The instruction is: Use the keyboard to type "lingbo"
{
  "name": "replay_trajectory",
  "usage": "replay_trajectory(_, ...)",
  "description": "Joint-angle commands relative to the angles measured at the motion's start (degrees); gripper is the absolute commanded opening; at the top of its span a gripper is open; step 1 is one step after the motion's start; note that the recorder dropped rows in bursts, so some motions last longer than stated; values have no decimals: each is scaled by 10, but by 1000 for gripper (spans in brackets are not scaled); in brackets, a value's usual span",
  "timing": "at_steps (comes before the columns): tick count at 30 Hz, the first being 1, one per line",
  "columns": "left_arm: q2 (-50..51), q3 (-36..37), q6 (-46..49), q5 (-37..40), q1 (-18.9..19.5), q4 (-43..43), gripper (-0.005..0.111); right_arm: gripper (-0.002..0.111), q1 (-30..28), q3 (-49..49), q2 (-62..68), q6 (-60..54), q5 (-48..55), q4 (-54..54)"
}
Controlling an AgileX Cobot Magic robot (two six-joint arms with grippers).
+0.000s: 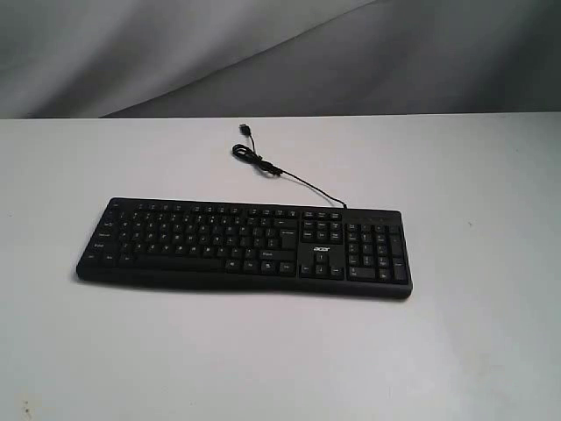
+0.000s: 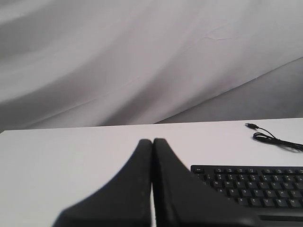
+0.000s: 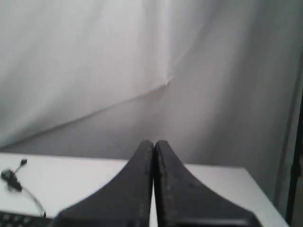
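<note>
- The left fingers [image 2: 146, 152] are pressed together from tip to base. Only a thin seam shows between them, and they hold nothing.
- The right fingers [image 3: 147, 152] are closed flat against each other in the same way and are also empty.
- In the left wrist view, one end of the keyboard [image 2: 251, 182] shows just past the left fingers. In the right wrist view, only a sliver of its corner shows at the frame's edge.
- In the exterior view the keyboard [image 1: 245, 250] lies flat near the middle of the white counter [image 1: 473, 351], with its long side running across the view. Its number pad is at the right end, and a small white logo sits between the main keys and the pad.
- A thin black cable [image 1: 298, 180] leaves the keyboard's far edge towards the right. It runs across the counter away from the keyboard, curls into a small loop and ends in a plug [image 1: 245, 130] lying on the surface.
- A grey cloth backdrop [image 1: 263, 53] with soft folds hangs behind the counter.
</note>
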Motion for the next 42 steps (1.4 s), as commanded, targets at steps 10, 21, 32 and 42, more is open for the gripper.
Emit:
replay_trajectory(10, -3, 3, -1, -5, -4, 0, 1, 0, -1, 2, -1, 189, -319, -19)
replay_trajectory(21, -3, 3, -1, -5, -4, 0, 1, 0, -1, -42, 117, 137, -394, 82)
replay_trajectory(32, -3, 3, -1, -5, -4, 0, 1, 0, -1, -356, 474, 143, -48, -51)
replay_trajectory(42, -3, 3, -1, -5, -4, 0, 1, 0, 56, -647, 813, -136, 267, 68)
